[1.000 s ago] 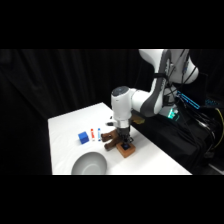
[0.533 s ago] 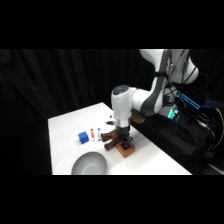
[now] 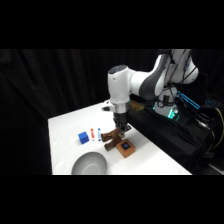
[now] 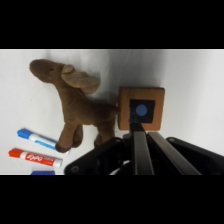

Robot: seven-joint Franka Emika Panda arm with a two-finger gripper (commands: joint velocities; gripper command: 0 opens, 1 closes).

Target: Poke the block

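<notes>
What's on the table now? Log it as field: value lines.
block: orange-brown, dark square with a blue dot on top
gripper: fingers together, tip at the block's dark square
plush: brown toy, beside the block
markers: blue, red
cube: blue
bowl: grey, at the near edge

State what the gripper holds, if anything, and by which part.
Nothing is held. The gripper points down over the block, its tip at the edge of the dark square on the block's top; it grips neither the block nor the plush toy beside it.
</notes>
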